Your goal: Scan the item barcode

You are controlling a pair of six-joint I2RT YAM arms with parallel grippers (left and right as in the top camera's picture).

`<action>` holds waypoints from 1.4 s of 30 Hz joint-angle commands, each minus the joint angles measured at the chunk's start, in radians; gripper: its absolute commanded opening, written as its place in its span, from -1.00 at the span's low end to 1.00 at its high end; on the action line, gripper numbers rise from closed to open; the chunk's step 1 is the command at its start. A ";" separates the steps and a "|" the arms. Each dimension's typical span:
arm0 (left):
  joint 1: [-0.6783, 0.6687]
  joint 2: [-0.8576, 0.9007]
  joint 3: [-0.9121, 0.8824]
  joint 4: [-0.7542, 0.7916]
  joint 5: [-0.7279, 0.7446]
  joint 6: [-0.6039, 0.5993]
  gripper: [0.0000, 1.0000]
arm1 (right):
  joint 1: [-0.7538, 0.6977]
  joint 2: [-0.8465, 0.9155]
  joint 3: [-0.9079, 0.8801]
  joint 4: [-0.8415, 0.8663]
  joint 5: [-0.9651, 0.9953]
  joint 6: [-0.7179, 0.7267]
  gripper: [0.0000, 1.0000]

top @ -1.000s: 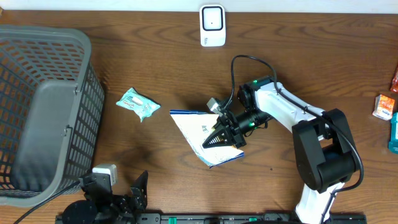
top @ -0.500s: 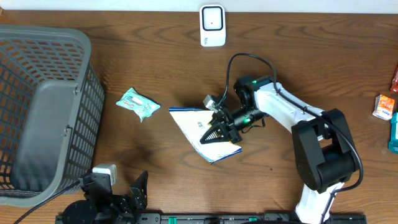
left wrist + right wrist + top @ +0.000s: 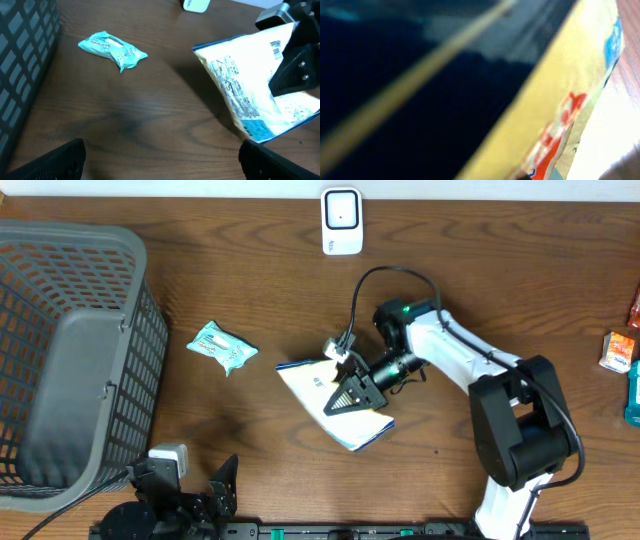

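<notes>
Brown wooden bench (image 3: pixel 250 280) carries a grey plastic mesh basket (image 3: pixel 60 260) at its left. Mid-bench, a white-and-blue printed pouch (image 3: pixel 308 380) is pinched in the closed right fingers (image 3: pixel 338 404). The left fingers (image 3: pixel 226 472) are spread wide and empty.

Perhaps checkout test bench: scanner (image 3: pixel 341 220), basket (image 3: pixel 150 330).
</notes>
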 commanded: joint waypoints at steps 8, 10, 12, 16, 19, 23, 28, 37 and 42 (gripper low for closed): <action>0.004 0.001 0.005 0.002 0.002 0.002 0.96 | -0.042 -0.325 0.150 0.069 1.020 0.675 -0.98; 0.004 0.001 0.005 0.002 0.001 0.002 0.96 | -0.011 -0.376 0.150 0.146 1.165 0.658 -0.97; 0.004 0.001 0.005 0.002 0.002 0.002 0.96 | 0.000 -0.378 0.150 0.213 1.208 0.656 -0.97; 0.004 0.001 0.005 0.002 0.001 0.002 0.96 | 0.005 -0.344 0.141 0.374 1.299 0.656 -0.97; 0.004 0.001 0.005 0.002 0.002 0.002 0.96 | 0.005 -0.283 0.142 0.478 1.434 0.656 -0.98; 0.004 0.001 0.005 0.002 0.001 0.002 0.96 | 0.009 -0.174 0.174 0.595 1.580 0.652 -0.98; 0.004 0.001 0.005 0.001 0.002 0.002 0.96 | 0.011 -0.007 0.316 0.684 1.746 0.566 -0.98; 0.004 0.001 0.005 0.001 0.001 0.002 0.96 | 0.030 0.328 0.722 0.820 1.882 0.289 -0.99; 0.004 0.001 0.005 0.002 0.002 0.002 0.96 | 0.049 0.528 0.861 0.981 2.047 0.023 -0.98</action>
